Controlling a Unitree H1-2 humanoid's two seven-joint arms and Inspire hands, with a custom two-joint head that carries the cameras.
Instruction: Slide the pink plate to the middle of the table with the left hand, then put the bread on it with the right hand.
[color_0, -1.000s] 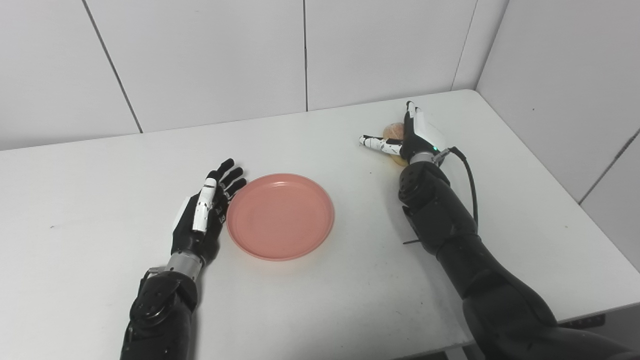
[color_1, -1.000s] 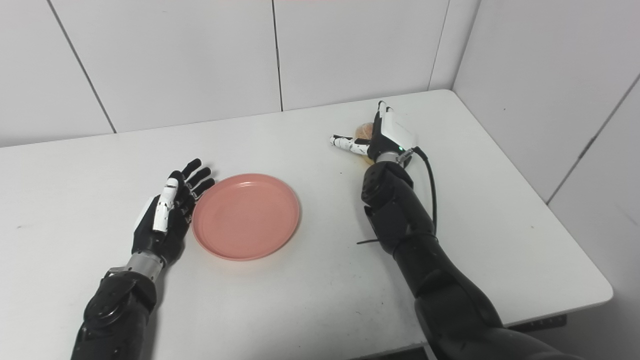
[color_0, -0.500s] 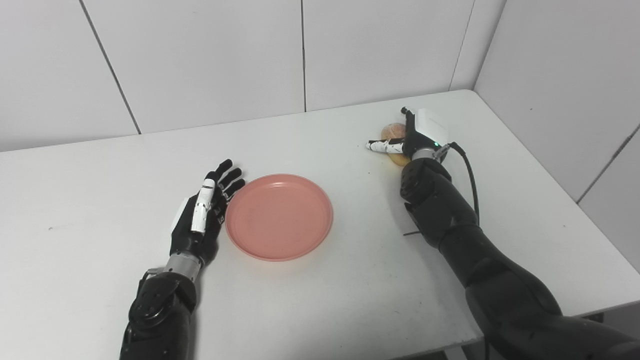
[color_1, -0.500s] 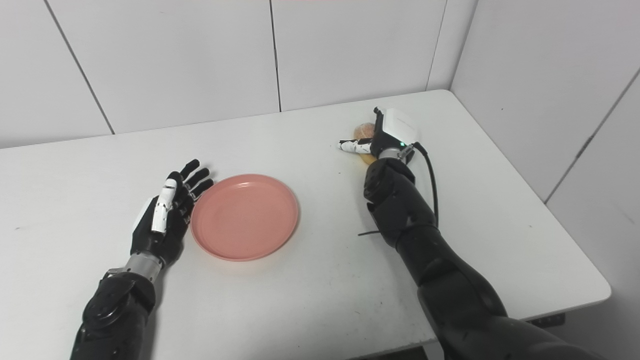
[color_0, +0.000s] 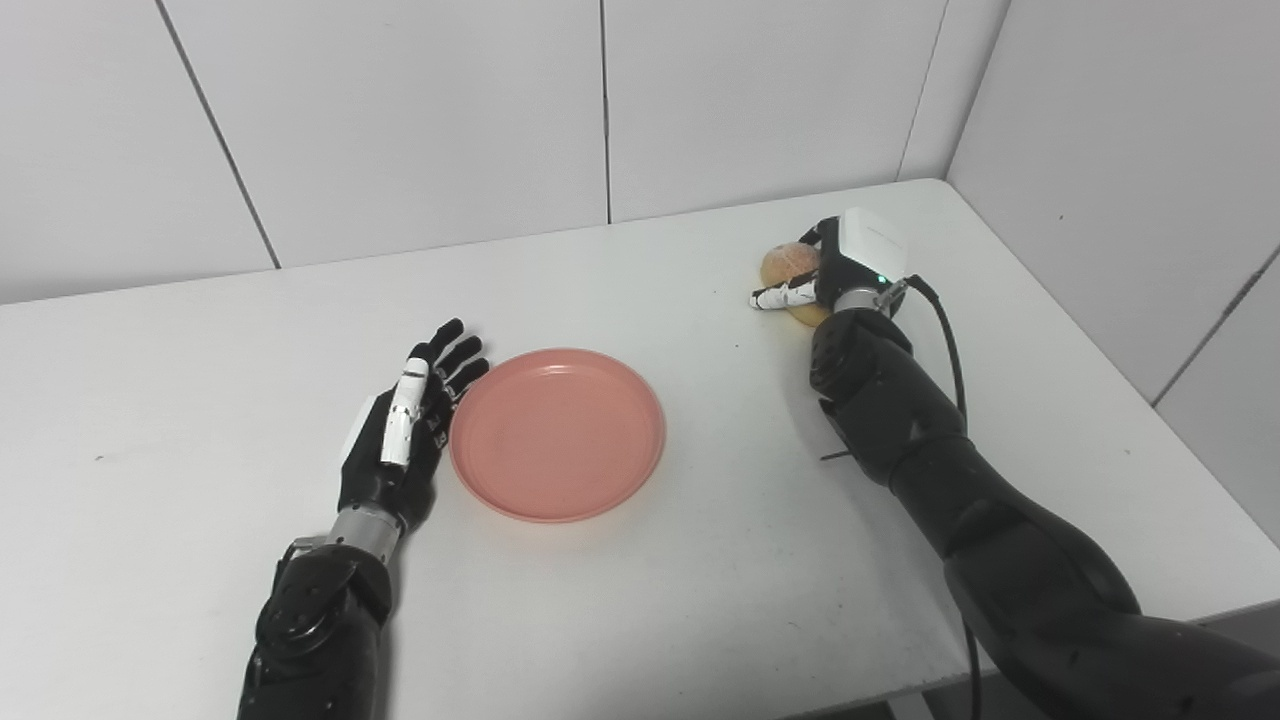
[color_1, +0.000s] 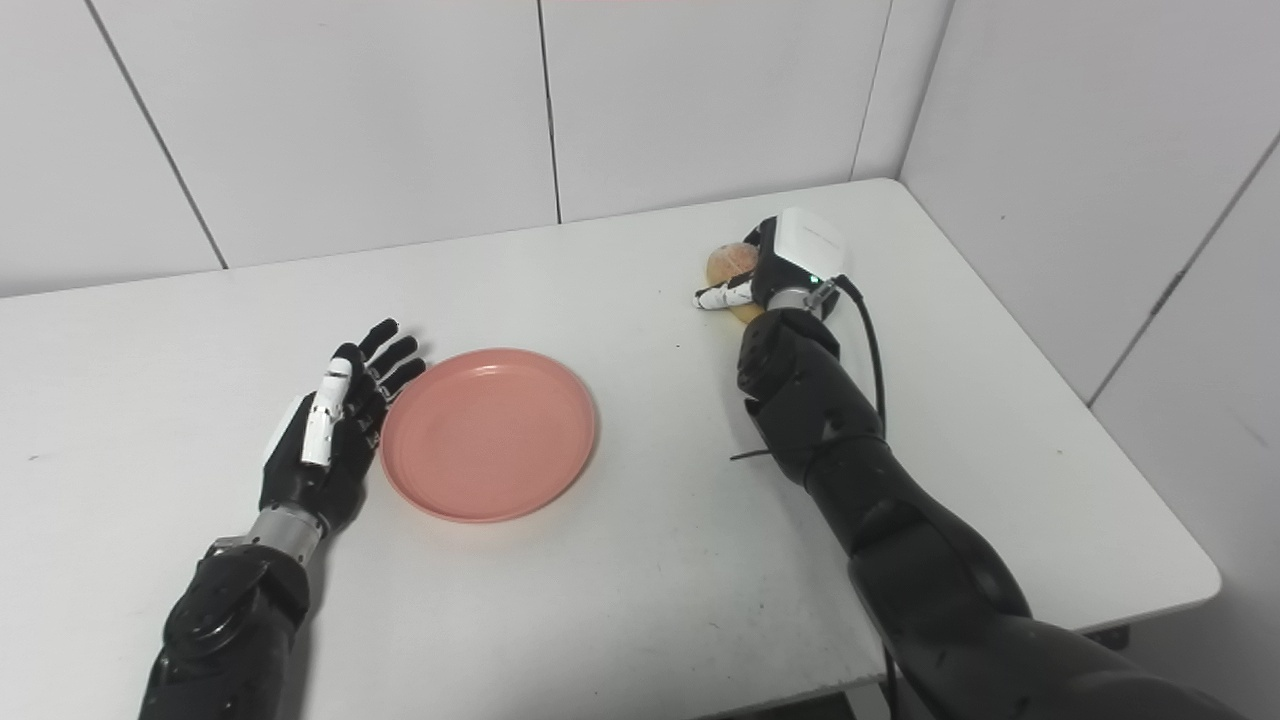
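Left robot hand (color_0: 395, 440) lies flat on the white counter (color_0: 200, 400), fingers spread and holding nothing — touching the left rim of the pink plate (color_0: 557, 433). That plate sits about mid-counter. Well beyond the plate, toward the far right corner, the right robot hand (color_0: 840, 270) curls over the bread (color_0: 785, 268) — fingers wrapped around it, bread on the counter.

White desk (color_0: 640, 600) with a few small dark specks, white panelled walls (color_0: 420, 110) behind and to the right
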